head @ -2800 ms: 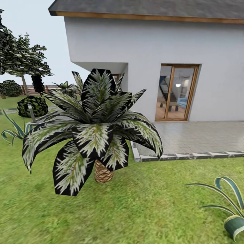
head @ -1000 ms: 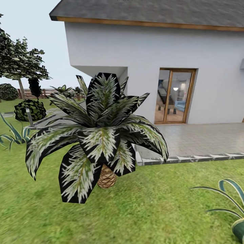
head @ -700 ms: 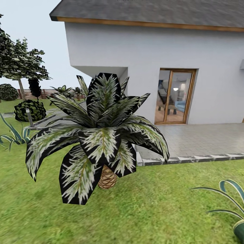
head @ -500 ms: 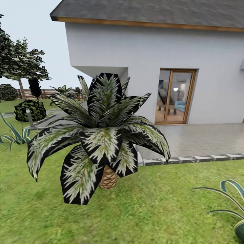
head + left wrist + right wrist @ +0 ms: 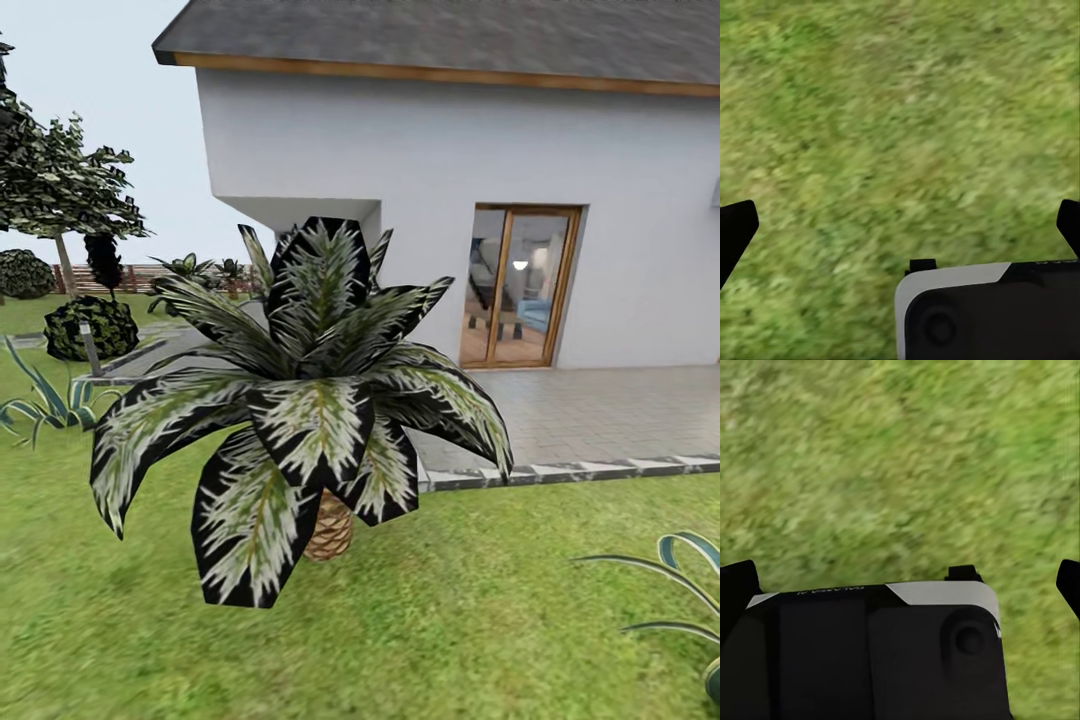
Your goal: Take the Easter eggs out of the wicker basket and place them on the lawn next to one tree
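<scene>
Palm (image 5: 310, 400) further right (camera shifted)

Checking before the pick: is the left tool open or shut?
Open. In the left wrist view the left tool's two dark fingertips sit at opposite edges, with bare lawn between them.

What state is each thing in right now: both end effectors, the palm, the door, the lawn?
Left end effector: open, empty, over grass.
Right end effector: open, empty, over grass.
Palm: upright, rooted in the lawn, fronds drooping.
Glass door: looks shut; lit room shows through it.
Lawn: bare grass near the palm; no eggs or basket on this stretch.
</scene>
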### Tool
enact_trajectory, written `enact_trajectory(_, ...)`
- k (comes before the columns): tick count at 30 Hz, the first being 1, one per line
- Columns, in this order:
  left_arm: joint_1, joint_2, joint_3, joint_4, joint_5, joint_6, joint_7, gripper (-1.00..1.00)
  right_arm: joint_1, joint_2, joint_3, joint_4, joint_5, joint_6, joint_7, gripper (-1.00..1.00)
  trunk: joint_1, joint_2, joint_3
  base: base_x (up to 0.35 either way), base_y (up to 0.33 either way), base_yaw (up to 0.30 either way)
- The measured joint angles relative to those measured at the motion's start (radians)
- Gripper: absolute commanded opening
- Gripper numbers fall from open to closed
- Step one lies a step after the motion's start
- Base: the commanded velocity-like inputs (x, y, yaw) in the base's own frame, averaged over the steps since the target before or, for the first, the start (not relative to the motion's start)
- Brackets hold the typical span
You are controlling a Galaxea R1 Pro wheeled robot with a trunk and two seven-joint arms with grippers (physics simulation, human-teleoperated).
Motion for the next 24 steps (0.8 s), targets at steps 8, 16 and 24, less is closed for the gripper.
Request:
enact_trajectory(8,0.000,0.000,0.000,0.000,0.000,0.000,0.000,1.00,0.000,0.000,0.000,0.000,0.000,0.000,-0.001,1.00,0.000,0.000,0.005,0.003,0.142,0.000)
enact_trajectory(16,0.000,0.000,0.000,0.000,0.000,0.000,0.000,1.00,0.000,0.001,0.000,0.000,0.000,0.000,-0.001,1.00,0.000,0.000,0.006,0.000,0.145,0.000)
enact_trajectory(24,0.000,0.000,0.000,0.000,0.000,0.000,0.000,1.00,0.000,0.000,-0.001,0.000,0.000,-0.001,-0.001,1.00,0.000,0.000,0.006,0.000,0.144,0.000)
